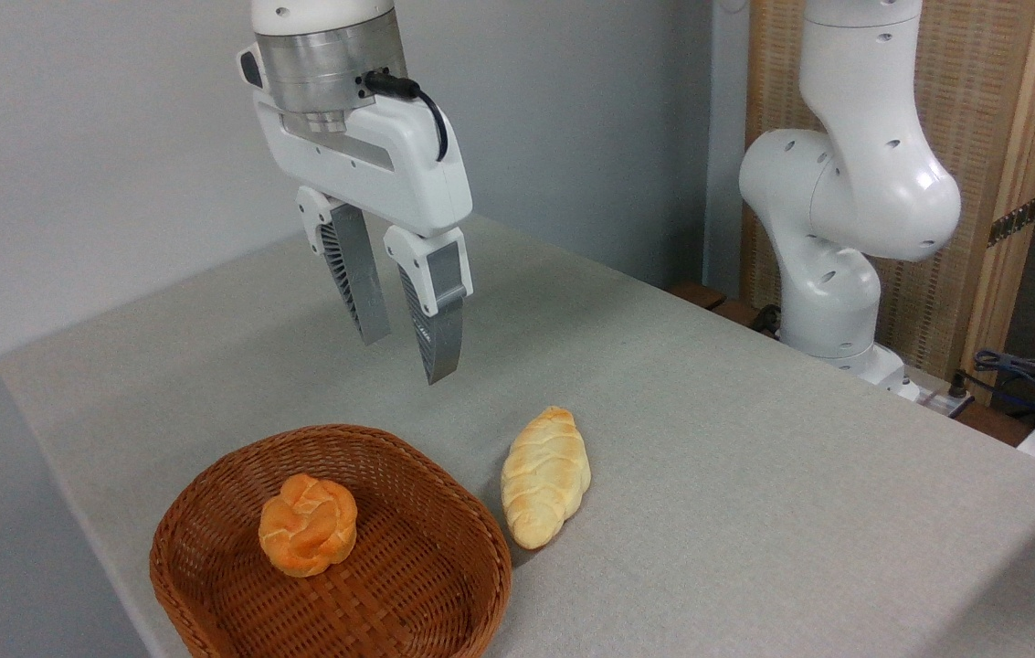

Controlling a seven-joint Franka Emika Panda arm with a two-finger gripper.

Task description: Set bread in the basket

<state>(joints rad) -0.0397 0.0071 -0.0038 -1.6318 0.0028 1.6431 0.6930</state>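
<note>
No text, label, brand, number or sign can be read anywhere in the view.

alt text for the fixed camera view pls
An open gripper hangs above a grey table, holding nothing. Below, a braided bread lies just right of a wicker basket containing a round roll.

Woven wicker basket (206, 539); matt cloth table (755, 475)
</note>
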